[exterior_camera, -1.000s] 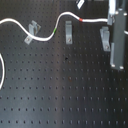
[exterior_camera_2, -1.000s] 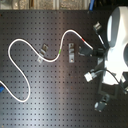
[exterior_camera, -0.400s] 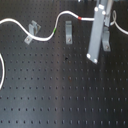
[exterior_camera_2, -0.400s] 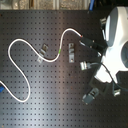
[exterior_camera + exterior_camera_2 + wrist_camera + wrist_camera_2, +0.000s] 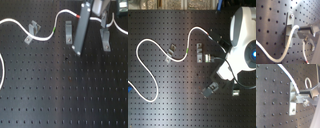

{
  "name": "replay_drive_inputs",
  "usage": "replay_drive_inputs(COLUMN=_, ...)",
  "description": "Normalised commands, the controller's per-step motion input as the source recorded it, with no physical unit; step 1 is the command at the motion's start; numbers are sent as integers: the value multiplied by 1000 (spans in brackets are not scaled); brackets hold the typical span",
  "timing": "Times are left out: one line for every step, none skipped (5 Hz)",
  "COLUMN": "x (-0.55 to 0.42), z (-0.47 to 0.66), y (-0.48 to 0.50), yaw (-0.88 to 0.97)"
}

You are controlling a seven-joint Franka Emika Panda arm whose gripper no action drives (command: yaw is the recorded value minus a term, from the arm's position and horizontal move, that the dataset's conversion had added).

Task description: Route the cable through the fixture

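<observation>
Cable [image 5: 158,41]: white cord laid in loops over the black perforated table [image 5: 60,95]; in the second exterior view it is run from the 8 o'clock edge up round the 10 o'clock area, past a green band [image 5: 187,52], then arched toward the gripper at 3 o'clock. A red band [image 5: 79,16] is seen in the first exterior view, just beside the arm.

Fixtures: three upright metal clips on the table, one at 10 o'clock [image 5: 32,31], one at 12 o'clock [image 5: 68,33], one at 2 o'clock [image 5: 104,37] in the first exterior view. They are set in a row, judged so that the cord can be threaded from clip to clip.

Gripper [image 5: 300,32]: clenched on the cable right at a clip [image 5: 288,31], judged so that the cord is pressed into its slot. This contact is shown in both wrist views; in the second exterior view it is hidden by the arm.

Whether the cord is seated cannot be told.
</observation>
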Motion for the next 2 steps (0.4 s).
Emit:
replay_drive_inputs(x=-162, z=143, y=105, yaw=811)
replay_drive_inputs(x=-143, z=145, y=116, yaw=840)
